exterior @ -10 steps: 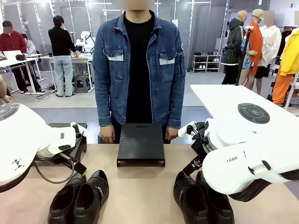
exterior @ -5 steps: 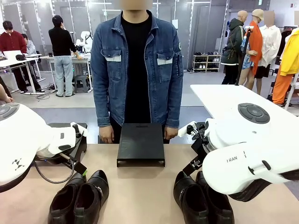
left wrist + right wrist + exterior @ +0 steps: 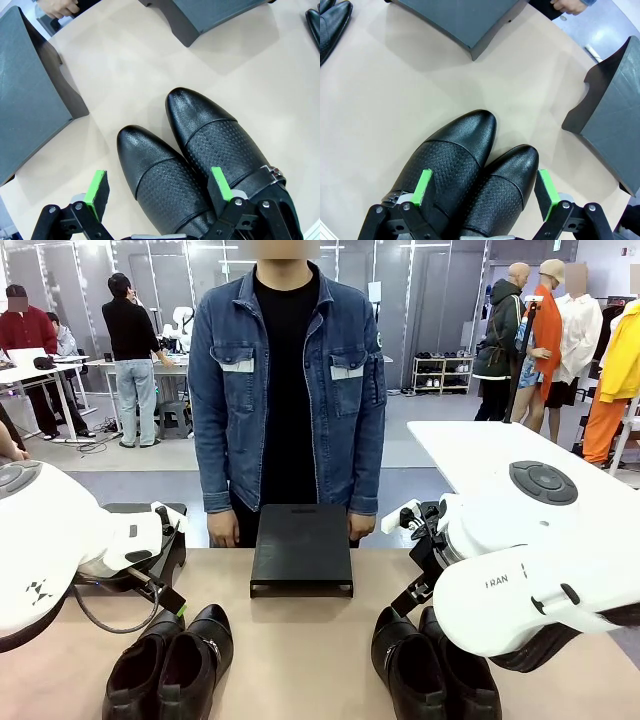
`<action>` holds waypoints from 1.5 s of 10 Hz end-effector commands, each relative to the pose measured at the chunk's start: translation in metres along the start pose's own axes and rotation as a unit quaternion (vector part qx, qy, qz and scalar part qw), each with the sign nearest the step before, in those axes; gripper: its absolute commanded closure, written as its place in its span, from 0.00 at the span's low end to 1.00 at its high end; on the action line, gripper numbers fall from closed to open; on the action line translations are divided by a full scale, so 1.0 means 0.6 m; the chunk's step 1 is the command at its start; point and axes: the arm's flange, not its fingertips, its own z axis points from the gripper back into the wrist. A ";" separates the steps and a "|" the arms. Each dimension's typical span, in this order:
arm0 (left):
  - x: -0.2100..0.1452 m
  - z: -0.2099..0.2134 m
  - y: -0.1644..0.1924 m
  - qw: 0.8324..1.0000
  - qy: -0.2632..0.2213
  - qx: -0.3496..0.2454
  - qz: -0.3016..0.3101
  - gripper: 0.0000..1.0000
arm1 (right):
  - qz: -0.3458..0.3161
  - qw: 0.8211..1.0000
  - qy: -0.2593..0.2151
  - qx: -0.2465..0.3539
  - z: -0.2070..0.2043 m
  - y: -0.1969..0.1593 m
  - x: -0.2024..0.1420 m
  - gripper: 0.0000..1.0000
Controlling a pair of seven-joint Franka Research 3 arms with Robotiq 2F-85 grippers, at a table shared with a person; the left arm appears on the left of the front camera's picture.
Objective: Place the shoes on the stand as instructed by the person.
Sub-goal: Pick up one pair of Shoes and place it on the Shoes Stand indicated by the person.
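Left gripper (image 3: 159, 187) and right gripper (image 3: 484, 189) hover, spread wide, over the shoes (image 3: 200, 135), which look stiff, glossy and probably slippery; best pinched across the firm sides.

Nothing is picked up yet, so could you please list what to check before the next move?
1. Left end effector open: ok.
2. Right end effector open: ok.
3. Strapped pair side by side below the left one: ok.
4. Strapped pair side by side below the right one: ok.
5. Stand flat at the table far edge: ok.
6. Person's hands pointing at a pair: not ok, both hang down.
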 end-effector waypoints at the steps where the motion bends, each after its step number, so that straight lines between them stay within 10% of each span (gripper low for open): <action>1: 0.000 0.000 0.000 1.000 0.000 0.000 0.000 0.00 | -0.001 1.000 0.000 0.000 0.000 0.000 0.000 0.00; 12: 0.014 0.021 0.004 1.000 0.013 -0.002 -0.006 0.00 | -0.007 1.000 -0.007 0.010 0.029 -0.007 0.011 0.00; 15: 0.024 0.087 0.037 0.995 0.036 -0.087 -0.022 0.00 | -0.029 0.996 -0.002 0.079 0.087 -0.026 0.032 0.00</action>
